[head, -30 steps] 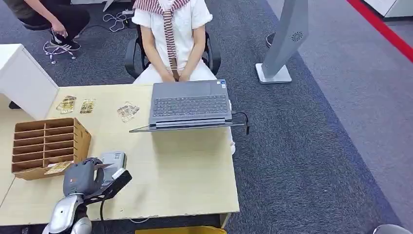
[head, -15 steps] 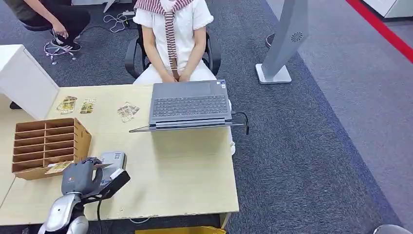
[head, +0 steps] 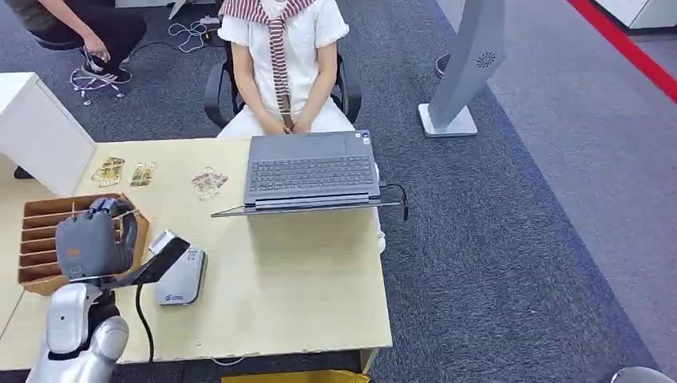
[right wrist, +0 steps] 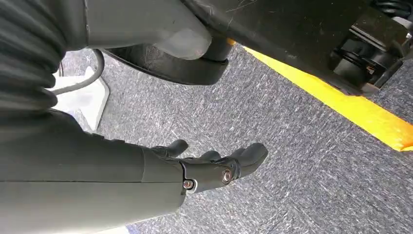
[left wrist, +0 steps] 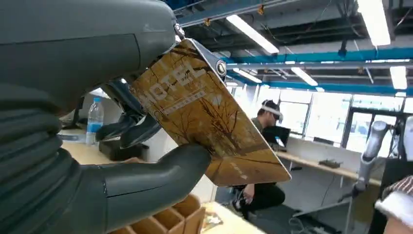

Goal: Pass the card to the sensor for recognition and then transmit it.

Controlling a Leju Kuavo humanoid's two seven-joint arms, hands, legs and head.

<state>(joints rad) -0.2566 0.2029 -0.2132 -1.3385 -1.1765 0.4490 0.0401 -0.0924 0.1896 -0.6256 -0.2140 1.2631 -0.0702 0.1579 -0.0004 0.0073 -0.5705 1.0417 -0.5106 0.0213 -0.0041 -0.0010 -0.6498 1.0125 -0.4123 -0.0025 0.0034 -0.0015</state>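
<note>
My left hand point(head: 90, 242) is raised above the table's left part, in front of the wooden card rack point(head: 36, 247). It pinches a gold card printed HOTEL point(left wrist: 208, 127) between the thumb point(left wrist: 156, 176) and the darker fingers; the left wrist view shows the card tilted up and held clear of the table. The grey-white card sensor point(head: 182, 277) lies flat on the table just right of this hand, uncovered. My right hand point(right wrist: 199, 171) hangs by my side above dark carpet, fingers apart and holding nothing.
A person sits behind an open laptop point(head: 311, 169) at the table's far side. Three loose cards point(head: 209, 182) lie on the table point(head: 303, 279) behind the rack, beside a white box point(head: 40, 128). A grey floor stand point(head: 467, 76) rises at the right.
My left hand has lifted off the sensor and swung left and back toward the rack, card still in it. The sensor now lies uncovered.
</note>
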